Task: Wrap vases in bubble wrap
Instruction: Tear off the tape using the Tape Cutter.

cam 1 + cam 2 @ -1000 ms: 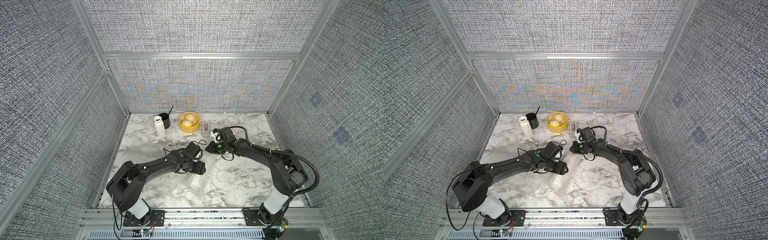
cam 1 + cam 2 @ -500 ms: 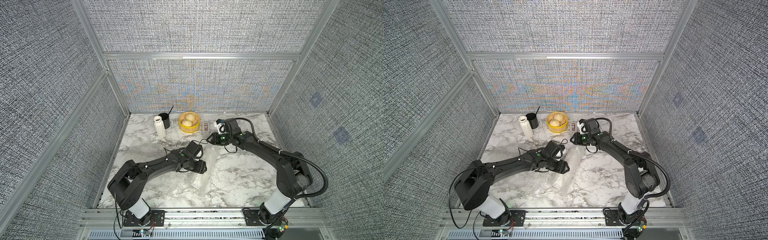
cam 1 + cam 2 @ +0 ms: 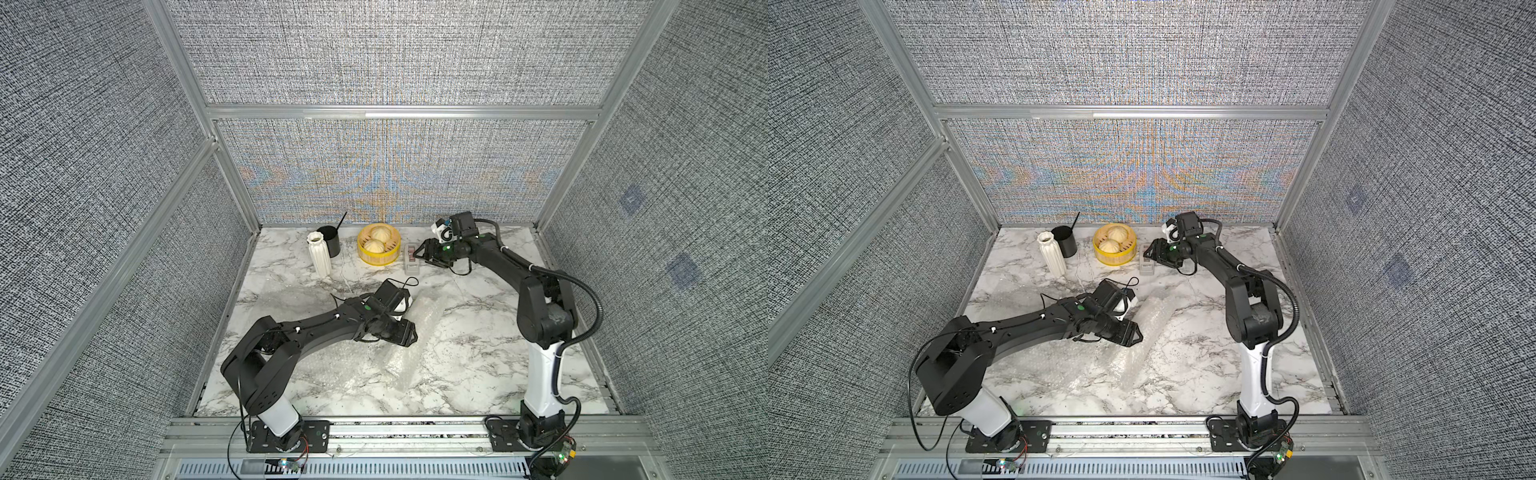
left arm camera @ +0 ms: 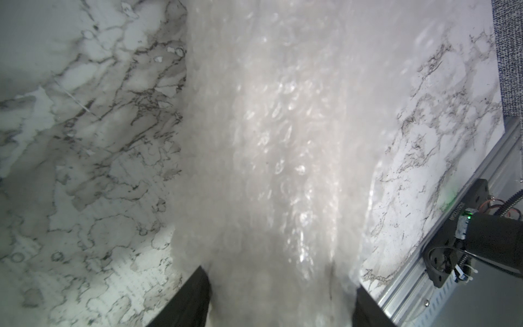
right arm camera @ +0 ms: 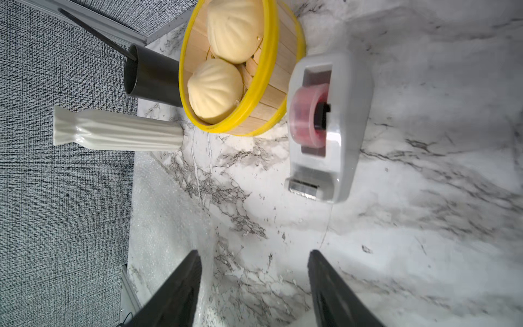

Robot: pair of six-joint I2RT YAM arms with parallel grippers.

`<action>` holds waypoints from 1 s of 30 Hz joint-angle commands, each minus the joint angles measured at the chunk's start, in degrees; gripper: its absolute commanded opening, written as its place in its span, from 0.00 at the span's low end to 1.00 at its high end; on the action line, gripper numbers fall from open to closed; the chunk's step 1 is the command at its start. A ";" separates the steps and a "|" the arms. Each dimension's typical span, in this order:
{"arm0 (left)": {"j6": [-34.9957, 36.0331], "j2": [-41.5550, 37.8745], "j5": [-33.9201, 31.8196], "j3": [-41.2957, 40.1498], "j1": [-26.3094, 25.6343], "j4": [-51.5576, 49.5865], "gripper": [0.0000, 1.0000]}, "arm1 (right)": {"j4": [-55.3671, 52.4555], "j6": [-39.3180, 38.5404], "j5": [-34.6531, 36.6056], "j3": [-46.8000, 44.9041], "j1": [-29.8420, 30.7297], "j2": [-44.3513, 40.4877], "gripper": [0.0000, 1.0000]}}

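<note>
A bubble wrap roll [image 3: 405, 365] lies central on the worktop [image 3: 478, 365], long axis about 1 to 7 o'clock, the left pincer [image 3: 411, 334] clamped across it. The slim vase [image 3: 320, 255] stands upright at 11 o'clock, mouth up; the right pincer [image 5: 254, 253] gapes empty toward 1 o'clock.

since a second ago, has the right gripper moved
Yes. The right gripper has moved toward the back wall. It was nearer the table's front edge than the tape dispenser; now it sits level with the dispenser, right beside it, jaws open.
</note>
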 commanded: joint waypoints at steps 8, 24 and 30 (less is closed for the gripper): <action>1.19 0.88 -1.87 -0.86 0.37 -6.38 0.65 | -6.37 0.09 -3.45 11.67 -0.75 11.00 0.53; -0.05 2.06 -2.34 -0.34 0.47 -6.88 0.65 | -6.08 1.64 -5.44 18.30 -0.48 18.71 0.47; 0.01 1.75 -2.71 -0.21 0.55 -6.84 0.65 | -4.43 3.75 -6.88 17.95 -0.40 20.06 0.45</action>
